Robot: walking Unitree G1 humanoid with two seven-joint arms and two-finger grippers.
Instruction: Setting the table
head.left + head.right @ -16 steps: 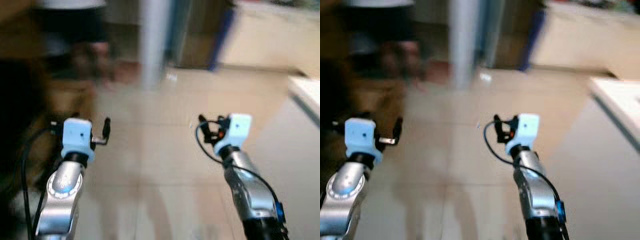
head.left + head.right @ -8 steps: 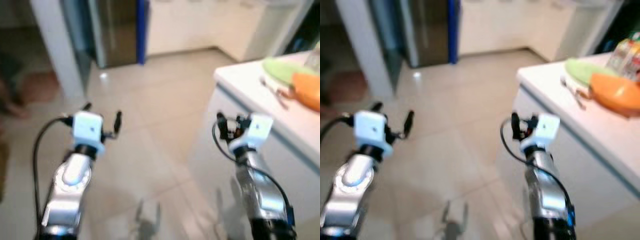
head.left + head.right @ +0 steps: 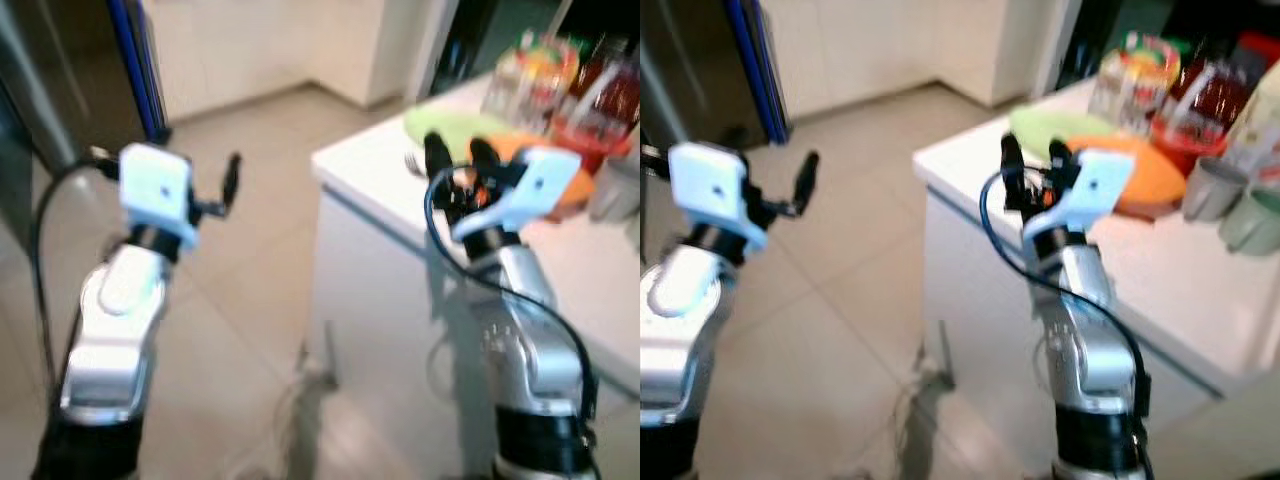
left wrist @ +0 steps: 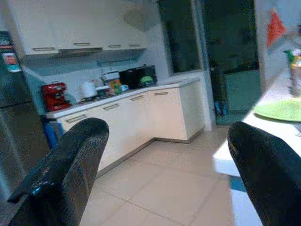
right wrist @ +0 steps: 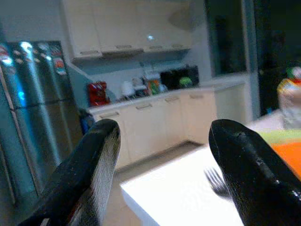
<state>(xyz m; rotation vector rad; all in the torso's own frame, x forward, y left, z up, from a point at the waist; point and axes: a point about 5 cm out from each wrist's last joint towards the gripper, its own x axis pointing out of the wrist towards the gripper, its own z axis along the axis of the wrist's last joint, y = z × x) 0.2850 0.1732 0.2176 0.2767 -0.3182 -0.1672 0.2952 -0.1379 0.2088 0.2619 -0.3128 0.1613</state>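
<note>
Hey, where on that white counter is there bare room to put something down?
The near corner of the counter, before the green plate, is bare, as is the near edge below the orange plate. Cups and bottles crowd the far side.

1. I see a beige tiled floor [image 3: 250, 200] running up to cream base cabinets [image 4: 155, 113].
2. A steel fridge [image 5: 33, 113] stands beside them.
3. A red coffee machine [image 4: 54, 96] sits on the far counter.
4. A dark doorway [image 4: 225, 52] opens beyond.

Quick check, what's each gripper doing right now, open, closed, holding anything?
Left gripper: open, holding nothing, out over the floor.
Right gripper: open, holding nothing, raised at the corner of the white counter.
</note>
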